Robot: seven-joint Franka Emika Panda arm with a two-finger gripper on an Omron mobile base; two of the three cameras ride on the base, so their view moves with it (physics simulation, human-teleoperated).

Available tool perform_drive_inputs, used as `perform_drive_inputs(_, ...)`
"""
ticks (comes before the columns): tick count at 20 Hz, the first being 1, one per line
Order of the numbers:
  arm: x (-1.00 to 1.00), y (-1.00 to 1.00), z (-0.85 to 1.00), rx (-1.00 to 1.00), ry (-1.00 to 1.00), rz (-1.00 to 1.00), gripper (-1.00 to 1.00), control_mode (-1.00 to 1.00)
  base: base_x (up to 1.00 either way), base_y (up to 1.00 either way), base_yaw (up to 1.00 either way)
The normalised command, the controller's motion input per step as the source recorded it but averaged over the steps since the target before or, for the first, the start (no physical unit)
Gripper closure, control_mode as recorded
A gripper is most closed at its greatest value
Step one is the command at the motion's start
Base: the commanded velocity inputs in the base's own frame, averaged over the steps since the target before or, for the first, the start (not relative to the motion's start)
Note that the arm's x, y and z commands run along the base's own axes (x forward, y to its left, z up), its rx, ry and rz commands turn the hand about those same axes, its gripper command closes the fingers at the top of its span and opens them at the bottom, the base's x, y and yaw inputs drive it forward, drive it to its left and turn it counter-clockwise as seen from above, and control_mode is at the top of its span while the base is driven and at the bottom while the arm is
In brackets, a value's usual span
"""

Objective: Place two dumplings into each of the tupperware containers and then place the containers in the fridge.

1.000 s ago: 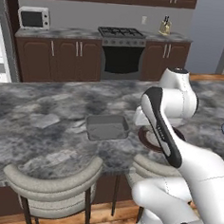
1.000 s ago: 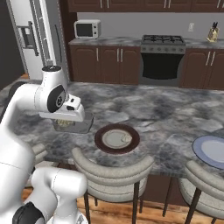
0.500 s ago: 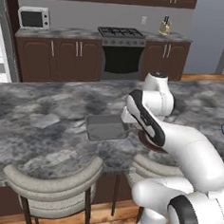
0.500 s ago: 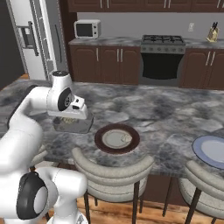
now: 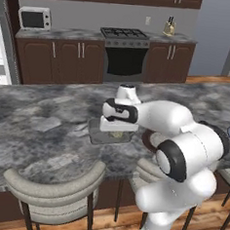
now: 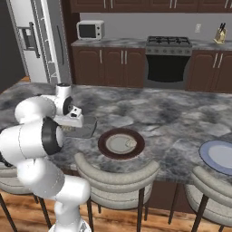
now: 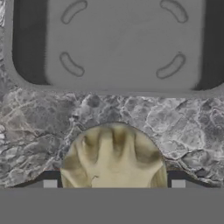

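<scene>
Grey marble counter carries one dark grey tupperware container, whose far edge is cut off at 12 o'clock in the hand view; in the left base view its far part is hidden behind the hand, its near part and left side being seen. One dumpling is seen at 6 o'clock in the hand view, its lower part cut off by the frame; it is framed by the two dark fingertips, which are set wide apart on either side of it, and whether they touch it cannot be told. The dumpling lies just short of the container's near rim, over bare counter, not inside the container. In the left base view a pale sliver is glimpsed under the gripper.

The arm is folded low and forward, the hand being held level over the container's near side and pointed down.

One brown-rimmed plate is counted at 3 o'clock from the container in the right base view, with one small pale lump on it, too small to be made out. One blue-rimmed plate is cut off at the right edge. One fridge stands at 11 o'clock.
</scene>
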Motion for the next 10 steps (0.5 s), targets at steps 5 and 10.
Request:
perform_drive_inputs(5,1.0,0.12,-0.2,0.01,0.14,0.01,1.0,-1.0,0.0,0.0,0.0)
perform_drive_inputs(10,0.76,0.36,-0.22,-0.01,0.09,0.0,1.0,-1.0,0.0,0.0,0.0)
